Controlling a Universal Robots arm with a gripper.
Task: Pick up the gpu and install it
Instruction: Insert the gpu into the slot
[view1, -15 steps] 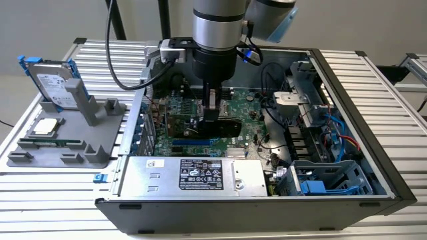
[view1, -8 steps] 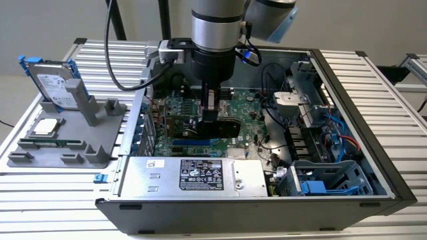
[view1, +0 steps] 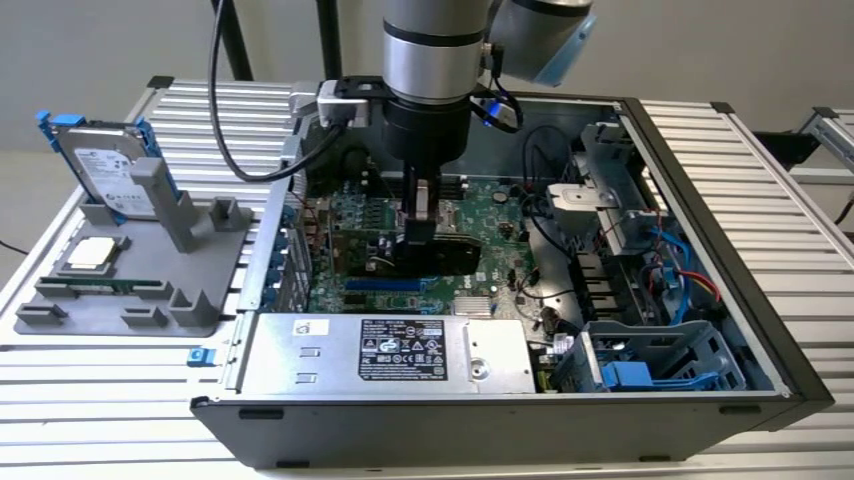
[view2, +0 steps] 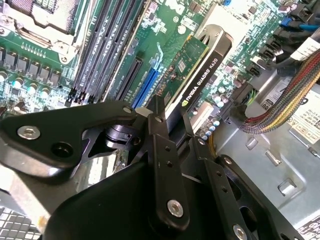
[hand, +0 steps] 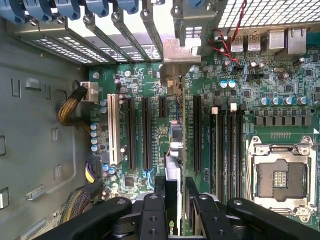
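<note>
My gripper (view1: 419, 236) reaches down into the open computer case (view1: 694, 170) and is shut on the gpu (view1: 441, 256). The card stands on its long edge low over the green motherboard (view1: 501, 225). In the second wrist view the gpu (view2: 199, 75) shows its black shroud and green board, clamped between the two black fingers of the gripper (view2: 175, 122). In the first wrist view the gpu (hand: 173, 145) is seen edge-on along the expansion slots (hand: 146, 132), its silver bracket (hand: 176, 54) by the rear slot openings, the gripper (hand: 176, 187) astride it. Whether it sits in a slot I cannot tell.
At the exterior view's left a grey holder (view1: 140, 300) carries a silver hard drive (view1: 107, 170) and a small square chip (view1: 91, 252). The power supply (view1: 387, 350), drive cage (view1: 654, 365) and cables (view1: 667, 270) crowd the case. Memory slots (hand: 227, 145) and the processor socket (hand: 280, 172) lie beside the card.
</note>
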